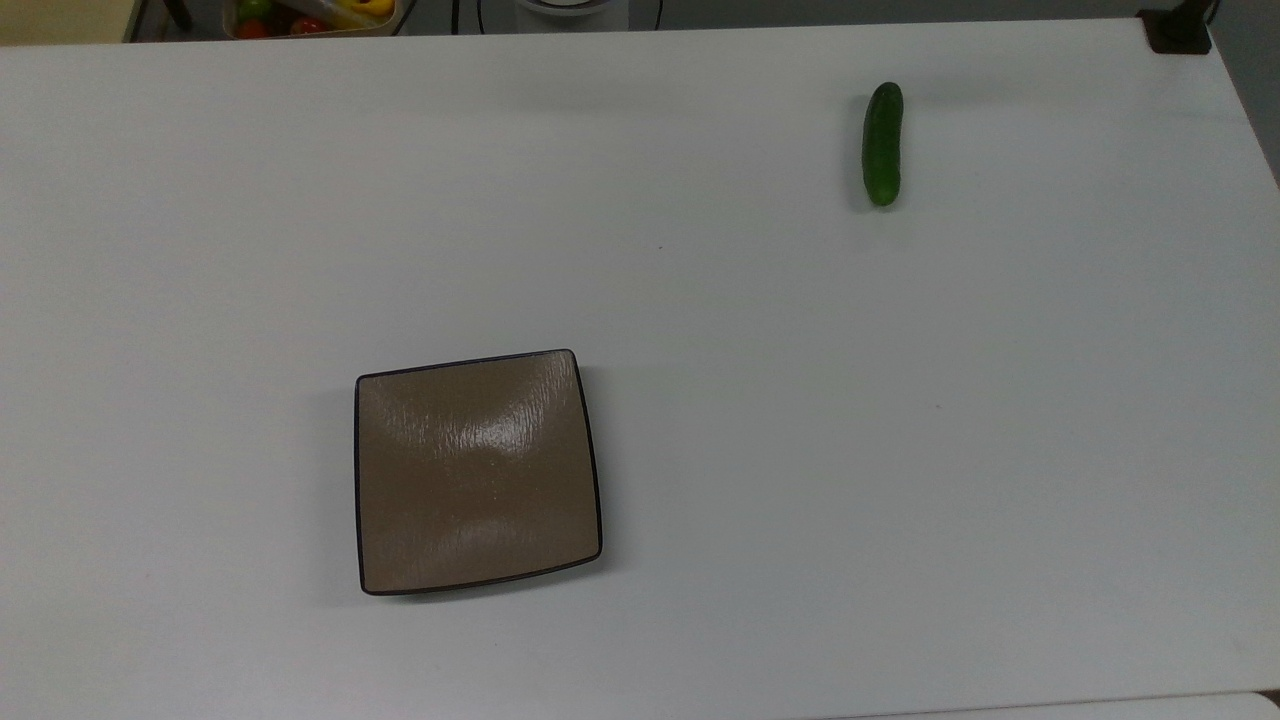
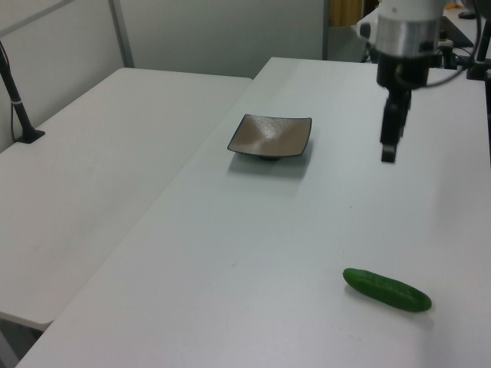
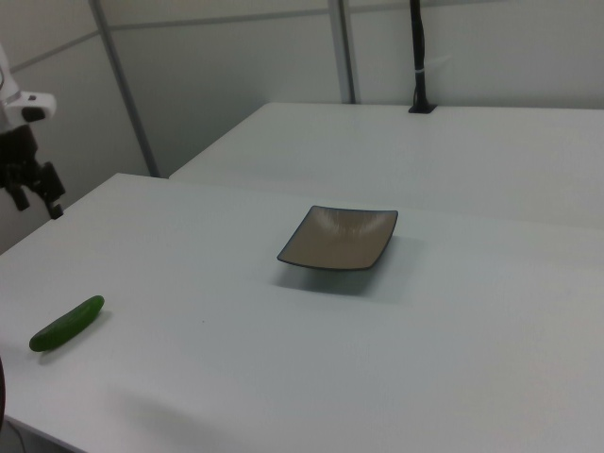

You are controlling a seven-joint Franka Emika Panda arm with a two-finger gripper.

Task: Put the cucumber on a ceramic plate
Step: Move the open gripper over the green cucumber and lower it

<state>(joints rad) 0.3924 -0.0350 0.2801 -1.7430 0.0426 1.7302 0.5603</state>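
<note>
Dark green glossy cucumber (image 1: 883, 144) lying flat on counter, well apart from square brown ceramic plate (image 1: 476, 471), plate bare, shiny, dark rim

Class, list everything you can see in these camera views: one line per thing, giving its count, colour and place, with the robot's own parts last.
cucumber: one, dark green, lying on the table near the top view's upper right, far from the plate.
ceramic plate: one, glossy brown with a dark rim, square, on the table in the top view's lower left of centre, nothing on it.
table: one, white, under both things.
second table: one, white, alongside on the left view's left.
bin of produce: one, red, green and yellow contents, beyond the table's far edge at the top view's upper left.
black post: one, on the far table in the right view.
gripper: one, black fingers below a white and silver wrist, hanging above the table right of the plate and beyond the cucumber in the left view.
</note>
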